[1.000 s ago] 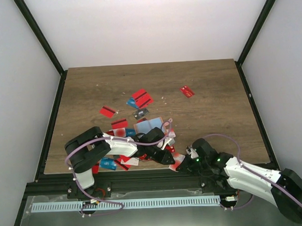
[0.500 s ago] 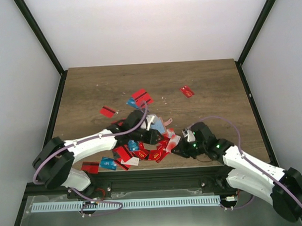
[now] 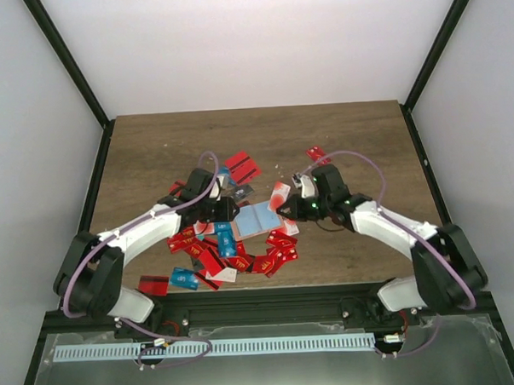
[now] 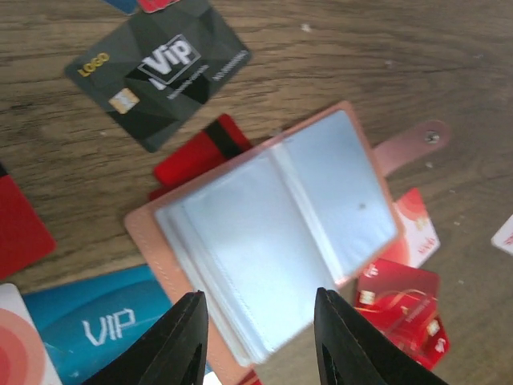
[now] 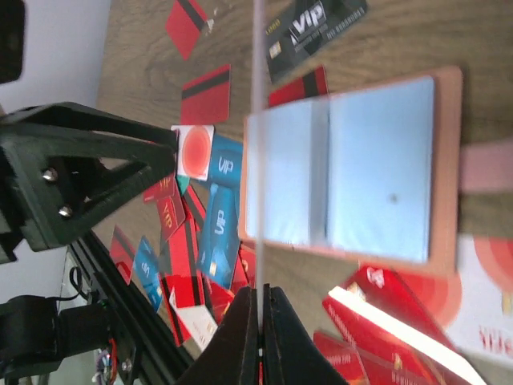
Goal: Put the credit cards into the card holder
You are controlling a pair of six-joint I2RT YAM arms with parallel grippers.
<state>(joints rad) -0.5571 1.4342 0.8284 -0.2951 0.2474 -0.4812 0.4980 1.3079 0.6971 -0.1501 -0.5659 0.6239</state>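
The card holder (image 3: 255,218) lies flat and spread open in the middle of the wooden table (image 3: 366,154). Its clear pockets face up and its pinkish-tan edge shows all round, with a snap strap (image 4: 413,144) sticking out from one side. The left gripper (image 4: 256,309) hangs just above it, fingers parted and nothing between them. Opposite, the right gripper (image 5: 262,293) is pinched tight on a card (image 3: 279,192), white with red on it, held up on edge near the holder's right side. From that wrist's own camera the card shows only as a thin pale line. A dark grey VIP card (image 4: 156,68) rests just beyond the holder, and a red card with a black stripe (image 4: 200,152) pokes out from under its edge. Most of the other credit cards (image 3: 243,260) lie in a loose overlapping heap on the near side of the holder, mostly red with a few blue, and several more red ones are scattered farther back on the table
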